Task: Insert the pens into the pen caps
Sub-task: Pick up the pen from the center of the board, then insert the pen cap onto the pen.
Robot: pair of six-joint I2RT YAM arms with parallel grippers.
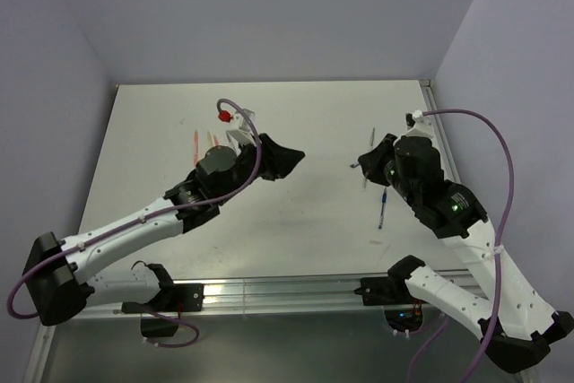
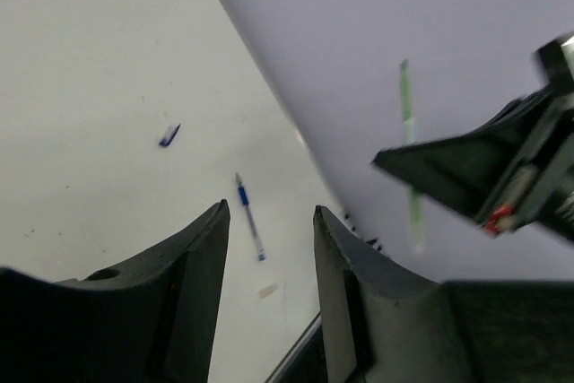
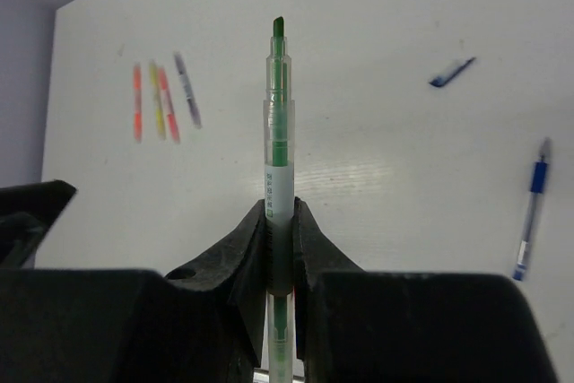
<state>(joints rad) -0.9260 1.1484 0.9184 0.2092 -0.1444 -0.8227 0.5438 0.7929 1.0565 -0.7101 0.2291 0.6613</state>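
My right gripper (image 3: 279,208) is shut on a green-clear pen (image 3: 279,132), which stands upright between the jaws with its green tip away from the wrist camera. In the top view the right gripper (image 1: 366,163) holds it above the right of the table. The left gripper (image 2: 269,208) is open with nothing between its fingers, and hangs over the middle of the table (image 1: 280,161). In the left wrist view the green pen (image 2: 410,145) shows ahead, off to the right. A blue pen (image 2: 249,218), a dark blue cap (image 2: 169,135) and a pale cap (image 2: 267,291) lie on the table.
Orange (image 3: 137,114), yellow (image 3: 157,109), red-pink (image 3: 169,116) and grey (image 3: 187,100) pens lie side by side at the far left of the white table (image 1: 305,221). The blue pen (image 1: 383,208) lies near the right arm. Purple walls close in the back and sides.
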